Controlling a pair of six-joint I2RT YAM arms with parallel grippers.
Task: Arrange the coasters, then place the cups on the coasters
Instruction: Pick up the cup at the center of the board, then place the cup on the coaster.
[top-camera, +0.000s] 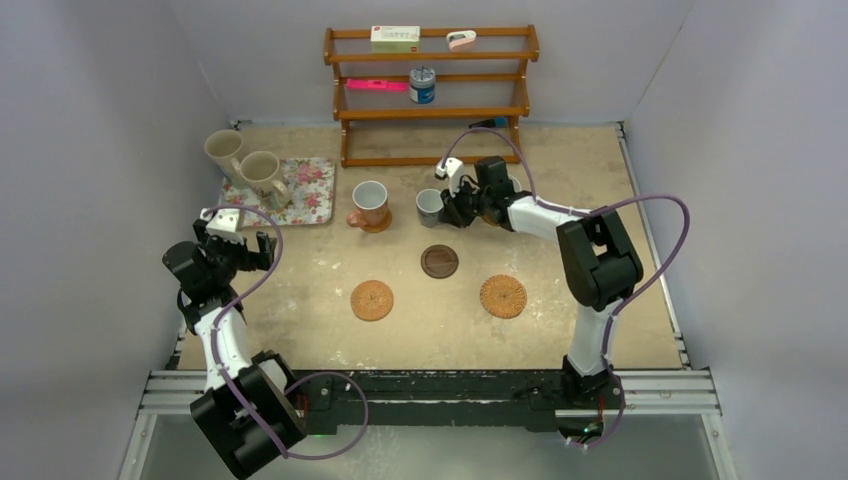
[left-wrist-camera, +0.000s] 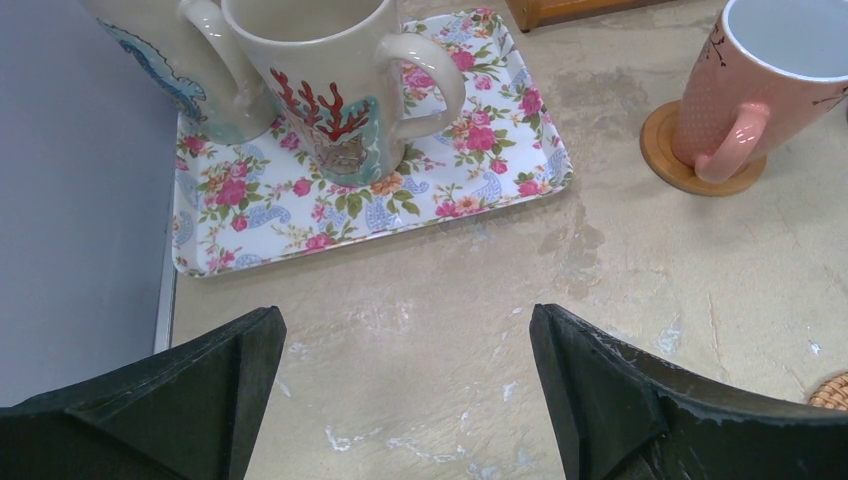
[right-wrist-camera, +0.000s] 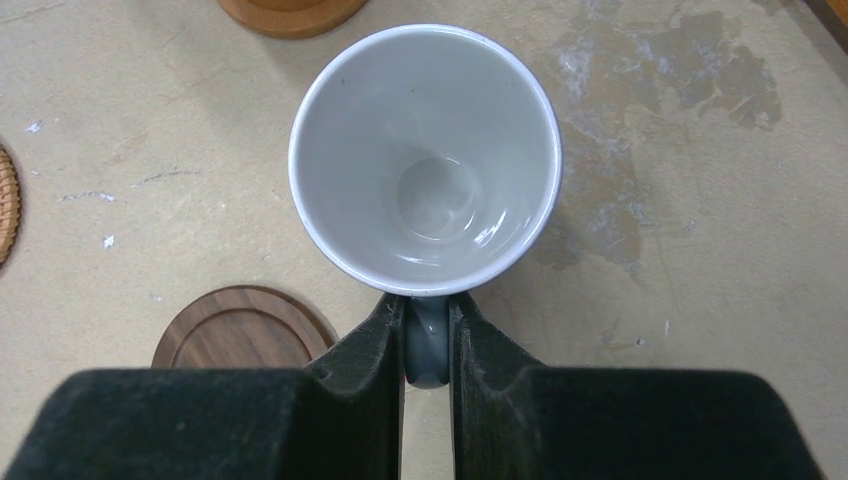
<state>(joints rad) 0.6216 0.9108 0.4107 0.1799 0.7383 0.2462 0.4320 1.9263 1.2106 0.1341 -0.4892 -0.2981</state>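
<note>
Right wrist: right pincer (right-wrist-camera: 427, 308) clamps mug (right-wrist-camera: 425, 150) handle.

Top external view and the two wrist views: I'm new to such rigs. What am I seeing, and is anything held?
Two robot arms are bolted at the near table edge. The top view looks down from behind them; each wrist view looks along that arm's own gripper. On the table: two cream mugs on a floral tray, a pink mug on a wooden coaster, a dark coaster, two woven coasters, a shelf behind. The left gripper is open and empty. The right gripper is shut on the small grey cup's handle.
</note>
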